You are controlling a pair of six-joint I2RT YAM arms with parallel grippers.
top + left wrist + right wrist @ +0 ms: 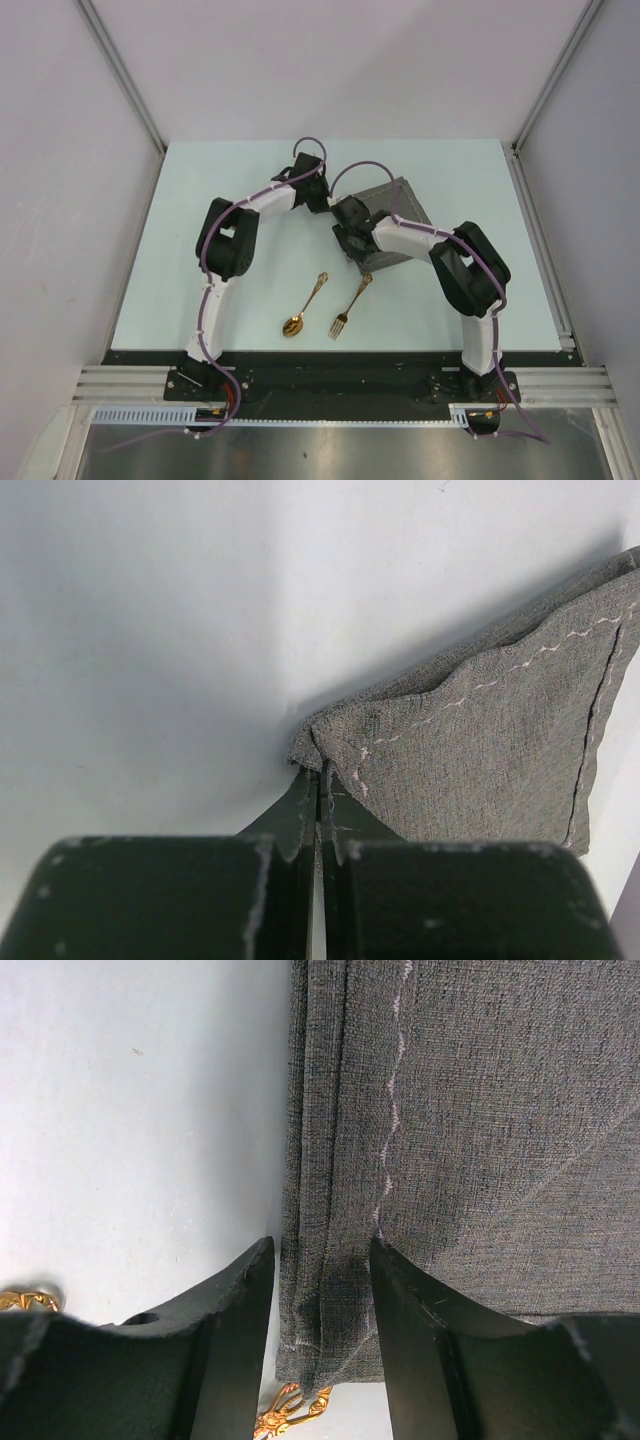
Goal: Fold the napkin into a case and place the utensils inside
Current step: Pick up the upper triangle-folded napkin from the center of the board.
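Observation:
The dark grey napkin [398, 212] lies folded on the table at centre right. My left gripper [331, 205] is at its left corner; in the left wrist view the gripper [320, 778] is shut on that corner of the napkin [480, 760]. My right gripper [352, 246] is at the near-left edge; in the right wrist view it [322, 1260] is open, with its jaws on either side of the napkin's [480, 1130] folded hem. The gold spoon [301, 311] and gold fork [350, 306] lie side by side on the table nearer the arm bases. No case shape shows.
The fork's ornate handle tip [292, 1412] lies just below the napkin's corner between my right fingers. Another gold handle tip [24, 1300] shows at the left edge. The pale table [230, 170] has metal rails along its sides and front.

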